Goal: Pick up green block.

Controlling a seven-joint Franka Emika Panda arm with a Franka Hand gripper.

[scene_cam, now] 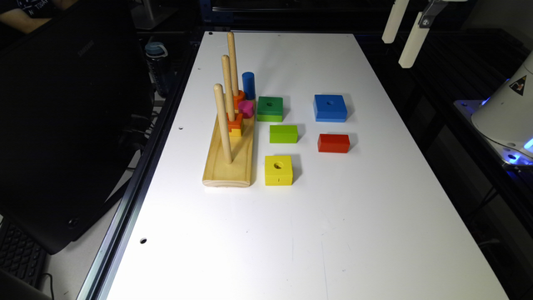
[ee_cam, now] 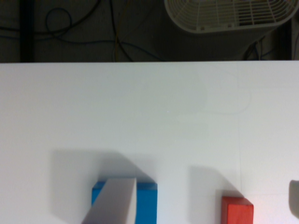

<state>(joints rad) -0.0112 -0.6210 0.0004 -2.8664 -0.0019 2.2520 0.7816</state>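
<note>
The gripper [scene_cam: 403, 32] hangs high above the right side of the white table [scene_cam: 291, 233], its two pale fingers [scene_cam: 413, 41] spread wide apart with nothing between them and touching nothing; in the wrist view one finger [ee_cam: 114, 201] crosses in front of the blue block [ee_cam: 147, 203], with the red block [ee_cam: 237, 211] off to the side. The green block [scene_cam: 270, 108] sits flat on the table just beside the wooden peg stand [scene_cam: 230, 162], near its far end, with the blue block well apart from the stand on the green block's other side.
</note>
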